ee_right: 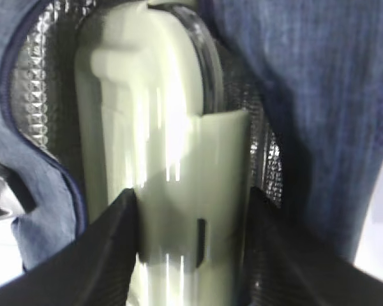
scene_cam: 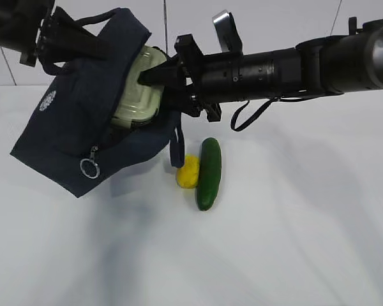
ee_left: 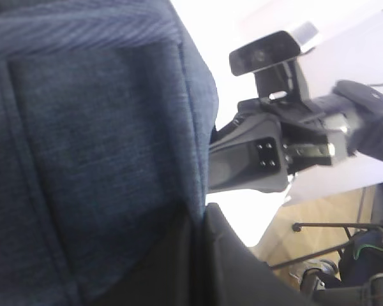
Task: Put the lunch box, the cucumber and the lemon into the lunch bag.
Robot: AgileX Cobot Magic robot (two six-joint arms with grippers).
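Lunch box sat clamped between the fingers of the right end effector, its long axis running onward from the fingertips into the tilted mouth of the lunch bag (silver lining showing around it). The left end effector held the bag aloft; its fingers were shut. Below the right end effector, on the tabletop, the cucumber lay lengthwise front-to-back, touching the lemon.

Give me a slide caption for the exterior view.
Right gripper slides the lunch box into the lifted lunch bag; lemon and cucumber wait.
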